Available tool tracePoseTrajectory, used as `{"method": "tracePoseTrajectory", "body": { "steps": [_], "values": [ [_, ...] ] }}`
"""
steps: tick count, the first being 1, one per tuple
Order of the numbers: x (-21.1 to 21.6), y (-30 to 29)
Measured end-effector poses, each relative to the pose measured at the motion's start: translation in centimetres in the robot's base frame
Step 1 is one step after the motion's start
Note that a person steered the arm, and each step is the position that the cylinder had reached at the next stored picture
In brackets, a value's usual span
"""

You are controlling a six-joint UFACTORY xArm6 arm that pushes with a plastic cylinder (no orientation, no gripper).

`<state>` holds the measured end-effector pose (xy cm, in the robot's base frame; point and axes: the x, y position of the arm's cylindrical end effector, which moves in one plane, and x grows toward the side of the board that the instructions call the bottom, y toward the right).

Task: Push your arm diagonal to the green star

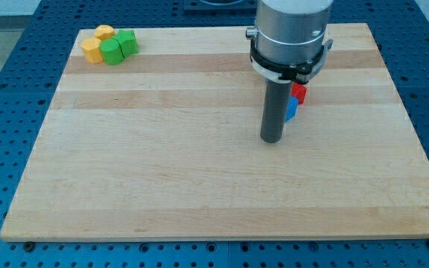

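My tip [272, 139] rests on the wooden board [199, 186] right of its middle. Two green blocks sit at the view's top left: one [112, 52] round, the other [127, 42] a star, touching it on its right. Two yellow blocks touch them: one [104, 32] above, one [91, 50] to the left. This cluster is far to the left of and above my tip. A red block [299, 93] and a blue block [291, 109] sit just right of the rod, partly hidden by it.
The board lies on a blue perforated table [6, 112]. The arm's grey body [289, 33] hangs over the board's top right part and hides what is behind it.
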<state>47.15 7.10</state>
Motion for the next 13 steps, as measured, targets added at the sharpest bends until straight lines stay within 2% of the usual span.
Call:
{"method": "tracePoseTrajectory", "body": {
  "steps": [2, 4, 6, 11, 13],
  "values": [
    [-0.6, -0.5],
    [-4.4, -4.5],
    [-11.1, -9.0],
    [-11.9, -9.1],
    [-17.1, -9.1]
  ]
}}
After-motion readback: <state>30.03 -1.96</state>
